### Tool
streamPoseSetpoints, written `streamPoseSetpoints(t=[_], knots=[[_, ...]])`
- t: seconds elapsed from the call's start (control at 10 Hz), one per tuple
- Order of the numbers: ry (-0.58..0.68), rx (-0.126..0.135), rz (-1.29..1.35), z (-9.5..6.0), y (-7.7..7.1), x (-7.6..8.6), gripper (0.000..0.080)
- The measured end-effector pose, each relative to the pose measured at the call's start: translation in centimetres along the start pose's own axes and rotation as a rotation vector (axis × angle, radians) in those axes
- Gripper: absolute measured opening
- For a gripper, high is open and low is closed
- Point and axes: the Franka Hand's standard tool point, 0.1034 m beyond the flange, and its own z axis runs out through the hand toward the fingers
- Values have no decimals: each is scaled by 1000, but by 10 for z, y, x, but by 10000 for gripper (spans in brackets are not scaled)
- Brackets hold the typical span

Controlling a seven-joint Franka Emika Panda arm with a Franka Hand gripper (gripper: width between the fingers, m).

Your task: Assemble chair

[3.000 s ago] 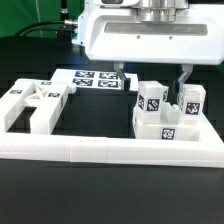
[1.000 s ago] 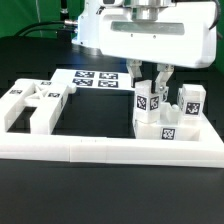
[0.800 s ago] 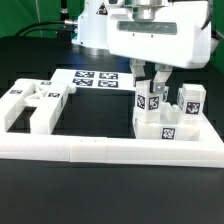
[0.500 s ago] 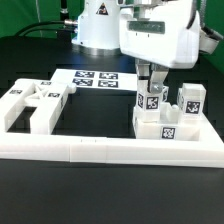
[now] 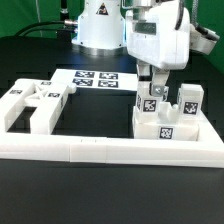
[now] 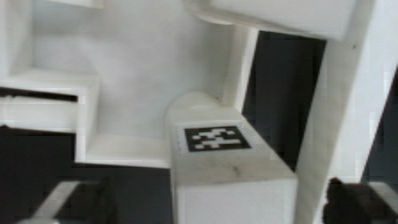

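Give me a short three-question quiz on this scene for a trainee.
1. True or false: the gripper is clamped tight on the tagged post beneath it.
2. How many upright tagged posts stand on the base block at the exterior view's right?
3. The separate loose parts lie at the exterior view's: A left, B right, C straight below the gripper.
Key: 1 false, its fingers stand apart either side; 2 two; 3 A.
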Motion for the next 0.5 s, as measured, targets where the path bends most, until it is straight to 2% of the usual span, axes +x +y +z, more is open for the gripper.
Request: streamPoseSetpoints(t=[0.1, 0.2, 0.5], knots=[[-7, -10, -3, 0, 0, -3, 629], [1, 9, -4, 1, -2, -2, 645], [4, 6, -289, 1, -1, -1, 649]])
